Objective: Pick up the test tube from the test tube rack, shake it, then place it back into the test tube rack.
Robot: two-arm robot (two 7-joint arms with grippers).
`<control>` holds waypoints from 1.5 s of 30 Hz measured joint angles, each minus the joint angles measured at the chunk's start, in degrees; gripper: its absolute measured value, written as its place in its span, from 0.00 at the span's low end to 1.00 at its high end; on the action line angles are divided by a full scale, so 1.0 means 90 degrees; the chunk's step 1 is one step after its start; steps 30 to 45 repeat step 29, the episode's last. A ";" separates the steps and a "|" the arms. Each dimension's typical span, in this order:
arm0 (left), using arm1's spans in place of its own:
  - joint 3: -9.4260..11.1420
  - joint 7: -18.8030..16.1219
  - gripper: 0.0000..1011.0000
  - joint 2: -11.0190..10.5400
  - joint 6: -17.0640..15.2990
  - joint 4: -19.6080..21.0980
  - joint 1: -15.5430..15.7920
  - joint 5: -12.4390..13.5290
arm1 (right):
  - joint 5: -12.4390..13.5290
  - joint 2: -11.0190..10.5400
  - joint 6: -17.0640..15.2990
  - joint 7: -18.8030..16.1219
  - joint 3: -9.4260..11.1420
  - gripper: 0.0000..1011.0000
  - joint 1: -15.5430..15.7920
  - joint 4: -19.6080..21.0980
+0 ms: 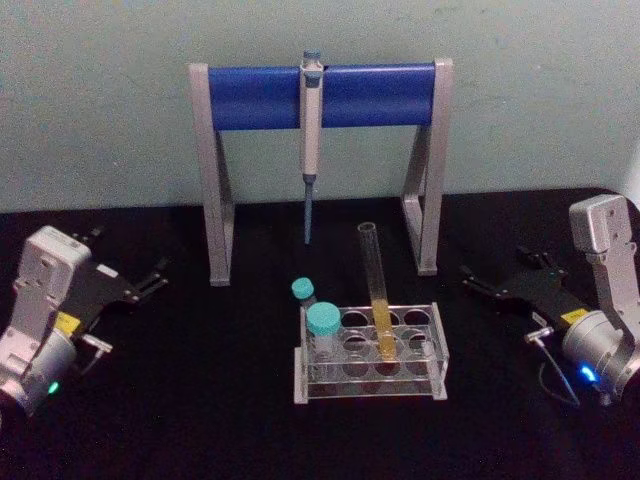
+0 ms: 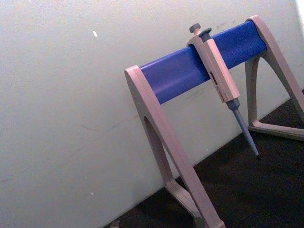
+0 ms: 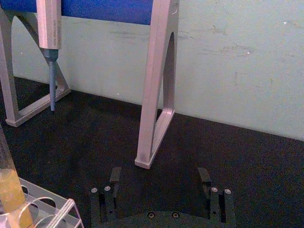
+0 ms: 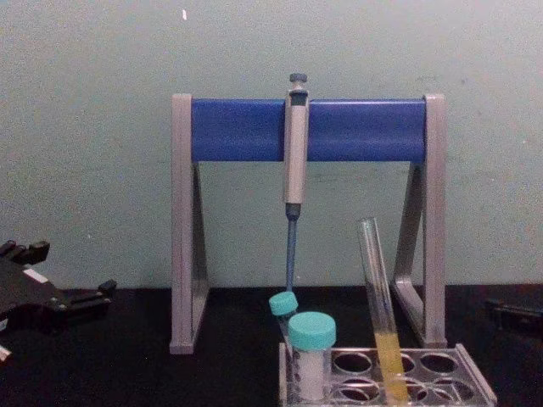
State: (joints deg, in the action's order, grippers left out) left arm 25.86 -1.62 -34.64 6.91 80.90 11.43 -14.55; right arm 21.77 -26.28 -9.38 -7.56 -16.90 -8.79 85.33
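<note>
The tube point(image 1: 378, 300) is stood in the rack point(image 1: 370, 352), tilted, with yellow liquid at its bottom. The rack is set mid-counter point(image 1: 200, 400), at 6 o'clock from the stand point(image 1: 320, 150). The left end effector point(image 1: 150, 280) is parked at 9 o'clock, fingers apart. The right end effector point(image 1: 480, 283) is parked at 3 o'clock, fingers apart.

I see a black table point(image 1: 200, 400) running back to a pale wall. Directly on it: the clear test tube rack point(image 1: 370, 352) near the front centre, and behind it the grey-and-blue pipette stand point(image 1: 320, 160), both feet planted on the black surface.
</note>
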 joint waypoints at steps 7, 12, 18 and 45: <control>0.0000 0.0000 0.99 0.0000 0.0000 0.0000 0.0000 0.0000 | 0.0000 0.0000 0.0000 0.0000 0.0000 0.99 0.0000 0.0000; 0.0000 0.0000 0.99 0.0000 0.0000 0.0000 0.0000 0.0000 | 0.0000 0.0000 0.0000 0.0000 0.0000 0.99 0.0000 0.0000; 0.0000 0.0000 0.99 0.0000 0.0000 0.0000 0.0000 0.0000 | 0.0000 0.0000 0.0000 0.0000 0.0000 0.99 0.0000 0.0000; 0.0000 0.0001 0.99 0.0000 0.0000 0.0000 0.0000 0.0000 | 0.0000 0.0000 0.0000 0.0000 0.0000 0.99 0.0000 0.0000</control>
